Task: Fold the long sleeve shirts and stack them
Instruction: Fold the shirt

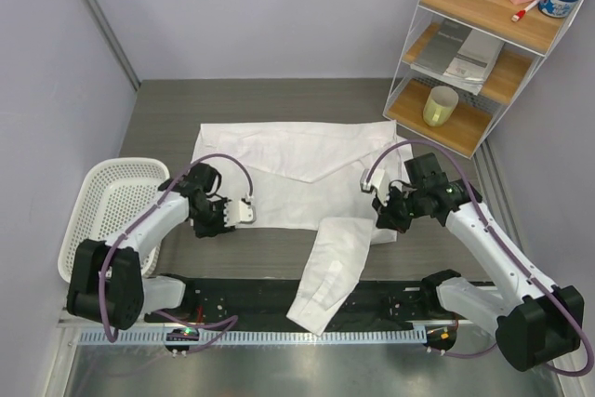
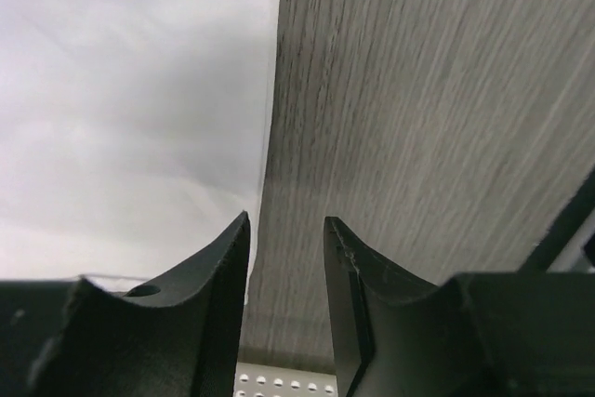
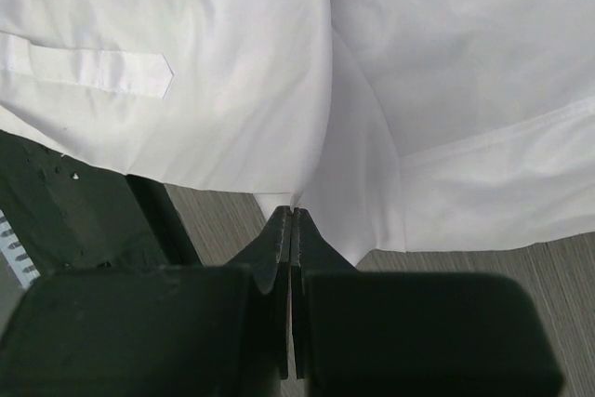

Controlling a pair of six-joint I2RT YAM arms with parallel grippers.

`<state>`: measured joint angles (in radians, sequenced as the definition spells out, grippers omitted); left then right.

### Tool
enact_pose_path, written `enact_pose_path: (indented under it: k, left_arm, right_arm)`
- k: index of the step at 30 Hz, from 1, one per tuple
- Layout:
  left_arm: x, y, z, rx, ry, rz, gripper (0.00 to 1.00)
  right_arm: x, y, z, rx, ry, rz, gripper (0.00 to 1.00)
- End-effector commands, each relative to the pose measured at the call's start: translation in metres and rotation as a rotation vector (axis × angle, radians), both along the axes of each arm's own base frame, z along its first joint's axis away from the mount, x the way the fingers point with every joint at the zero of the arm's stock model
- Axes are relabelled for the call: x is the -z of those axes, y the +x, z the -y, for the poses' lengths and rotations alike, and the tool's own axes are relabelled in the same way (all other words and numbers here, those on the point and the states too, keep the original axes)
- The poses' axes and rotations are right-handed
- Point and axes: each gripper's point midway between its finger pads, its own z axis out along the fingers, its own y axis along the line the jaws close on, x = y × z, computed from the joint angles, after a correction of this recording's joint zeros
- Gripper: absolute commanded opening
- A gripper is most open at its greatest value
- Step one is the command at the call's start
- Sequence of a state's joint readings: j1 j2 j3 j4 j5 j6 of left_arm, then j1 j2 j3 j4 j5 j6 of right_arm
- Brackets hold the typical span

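Note:
A white long sleeve shirt [image 1: 288, 169] lies spread flat on the grey table. One sleeve [image 1: 325, 271] trails down over the front edge. My right gripper [image 1: 383, 216] is at the shirt's lower right, where the sleeve joins the body. In the right wrist view it [image 3: 294, 213] is shut on a pinch of the white cloth [image 3: 232, 72]. My left gripper [image 1: 245, 212] is at the shirt's lower left edge. In the left wrist view it [image 2: 286, 230] is open and empty, with the shirt's edge [image 2: 121, 109] running down beside the left finger.
A white perforated basket [image 1: 112, 202] stands at the left edge of the table. A wire shelf [image 1: 483, 53] at the back right holds booklets, a yellow cup [image 1: 440, 106], a pink object and a jar. A black strip [image 1: 242, 299] runs along the front edge.

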<state>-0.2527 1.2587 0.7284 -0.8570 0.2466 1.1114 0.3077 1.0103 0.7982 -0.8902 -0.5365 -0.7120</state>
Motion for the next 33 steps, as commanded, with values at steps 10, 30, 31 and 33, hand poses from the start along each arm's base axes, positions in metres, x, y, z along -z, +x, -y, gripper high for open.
enact_pose_path:
  k: [10, 30, 31, 33]
  left_arm:
    - [0.040, 0.040, -0.039, 0.157, 0.221, 0.221, 0.36]
    - [-0.023, 0.002, -0.021, 0.119, 0.015, 0.055, 0.00]
    - [-0.033, 0.013, -0.020, 0.107, 0.007, 0.068, 0.00]
    - [-0.036, 0.024, -0.021, 0.079, -0.012, 0.049, 0.00]
  right_arm:
    - [-0.003, -0.004, 0.002, -0.032, -0.016, 0.029, 0.01]
    - [-0.062, 0.023, -0.009, 0.023, 0.047, 0.174, 0.01]
    - [-0.063, 0.030, -0.011, 0.019, 0.038, 0.175, 0.01]
    - [-0.080, 0.048, -0.012, 0.030, 0.036, 0.227, 0.01]
